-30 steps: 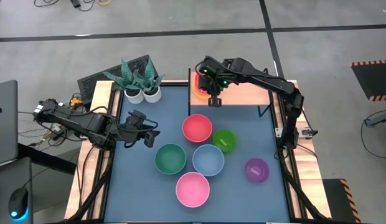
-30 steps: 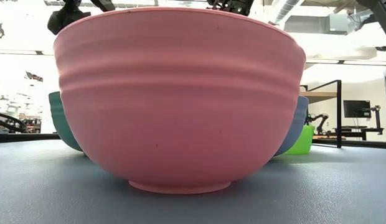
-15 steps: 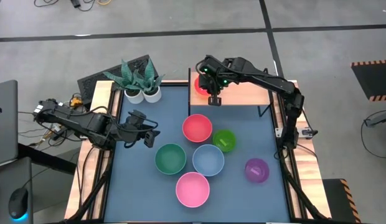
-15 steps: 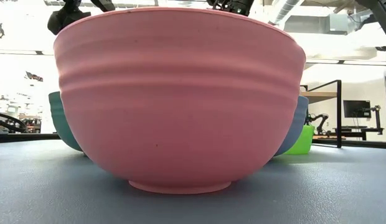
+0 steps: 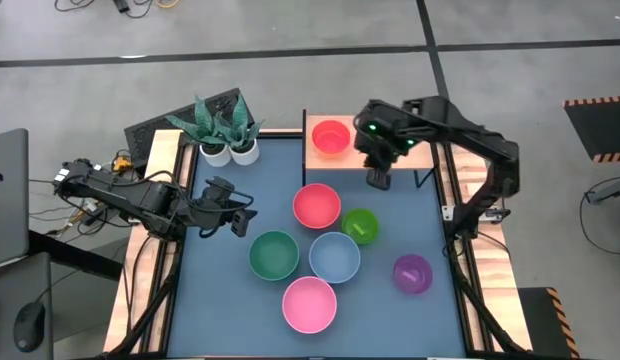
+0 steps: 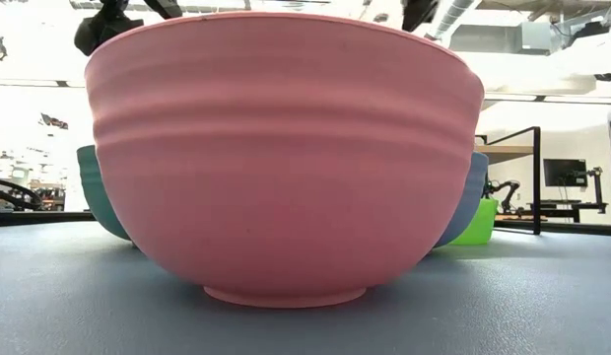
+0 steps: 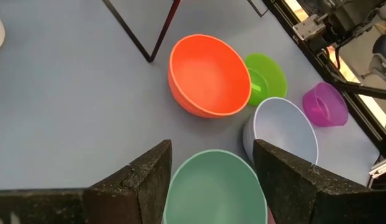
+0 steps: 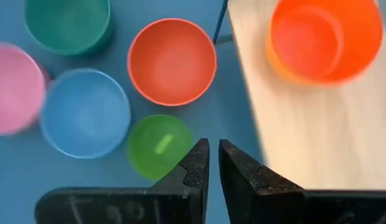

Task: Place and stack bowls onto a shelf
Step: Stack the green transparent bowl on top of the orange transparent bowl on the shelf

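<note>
A small red bowl [image 5: 331, 137] stands on the left end of the light-wood shelf [image 5: 390, 150]; in the right wrist view [image 8: 324, 37] a yellow rim shows under it. On the blue table stand a large red-pink bowl [image 5: 317, 206], a small lime-green bowl [image 5: 360, 225], a large green bowl [image 5: 274, 254], a light blue bowl [image 5: 335, 256], a pink bowl [image 5: 309, 304] and a small purple bowl [image 5: 412, 273]. My right gripper [image 5: 378, 180] is shut and empty above the shelf's near edge. My left gripper [image 5: 242, 220] is open and empty, left of the green bowl [image 7: 211, 186].
Two white plant pots [image 5: 230, 150] stand at the table's far left corner. The shelf's thin black legs [image 5: 430, 180] stand on the table at the far right. In the low view the pink bowl [image 6: 286, 158] fills most of the picture. Wooden rails [image 5: 480, 270] run along the table's sides.
My right gripper has gone from over the shelf's left end toward the table's right and near edges, away from the small red bowl. The red bowl stays on the shelf and now shows whole.
</note>
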Tool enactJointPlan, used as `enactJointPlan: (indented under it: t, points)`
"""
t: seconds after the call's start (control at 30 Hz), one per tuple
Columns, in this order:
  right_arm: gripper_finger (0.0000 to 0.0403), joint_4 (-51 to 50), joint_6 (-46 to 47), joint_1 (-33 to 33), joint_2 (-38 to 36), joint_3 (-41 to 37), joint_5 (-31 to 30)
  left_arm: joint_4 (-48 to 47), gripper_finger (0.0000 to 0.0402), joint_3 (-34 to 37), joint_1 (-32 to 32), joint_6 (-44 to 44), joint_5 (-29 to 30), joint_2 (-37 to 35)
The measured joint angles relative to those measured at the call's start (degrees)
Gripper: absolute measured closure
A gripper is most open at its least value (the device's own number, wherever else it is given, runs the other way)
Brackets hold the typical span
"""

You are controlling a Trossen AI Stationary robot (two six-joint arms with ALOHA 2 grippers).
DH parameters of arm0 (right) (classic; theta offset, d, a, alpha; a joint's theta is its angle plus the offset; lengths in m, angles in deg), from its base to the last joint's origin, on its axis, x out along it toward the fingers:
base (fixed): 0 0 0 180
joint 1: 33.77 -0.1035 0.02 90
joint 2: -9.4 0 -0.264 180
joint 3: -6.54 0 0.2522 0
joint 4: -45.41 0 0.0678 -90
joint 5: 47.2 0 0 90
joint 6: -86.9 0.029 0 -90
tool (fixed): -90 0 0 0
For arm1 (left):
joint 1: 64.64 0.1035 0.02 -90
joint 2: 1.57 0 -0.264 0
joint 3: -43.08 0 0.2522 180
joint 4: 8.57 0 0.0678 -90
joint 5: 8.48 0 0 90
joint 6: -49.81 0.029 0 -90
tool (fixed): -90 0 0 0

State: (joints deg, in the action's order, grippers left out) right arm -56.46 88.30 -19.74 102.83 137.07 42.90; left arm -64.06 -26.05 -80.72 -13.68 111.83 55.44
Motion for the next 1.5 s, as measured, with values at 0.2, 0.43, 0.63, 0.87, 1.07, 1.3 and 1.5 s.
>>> enactJointPlan:
  t: [0.2, 0.43, 0.63, 0.87, 1.07, 1.3, 1.5]
  points:
    - [0.0339, -1.35, 21.12, -4.63, -3.11, -4.66, -3.82, 0.02, 0.0193, 0.00, 0.00, -0.18, -0.70, 0.00]
    - [0.0339, 1.34, 34.51, -11.70, -6.97, -24.41, -10.42, 0.00, 0.0193, 0.00, 0.00, -0.09, -0.17, 0.00]
    - [0.0323, 20.02, 41.28, -14.51, -8.11, -44.25, -7.62, 0.00, 0.0193, 0.00, 0.05, 0.25, 0.17, 0.00]
    - [0.0246, 34.52, 47.01, -14.05, -7.89, -58.30, -4.52, 0.00, 0.0193, 0.00, 0.88, 0.25, -0.06, 0.00]
    - [0.0204, 35.57, 47.86, -12.32, -8.01, -62.25, -7.01, 0.00, 0.0193, 0.00, 1.46, 0.25, -0.09, 0.00]
    - [0.0213, 45.44, 48.54, -12.38, -7.90, -66.36, -6.67, -0.02, 0.0193, 0.00, 1.62, 0.21, -0.09, 0.00]
    - [0.0233, 50.00, 51.14, -12.37, -7.86, -69.65, -6.66, -0.01, 0.0193, 0.00, 1.62, -0.23, -0.14, 0.00]
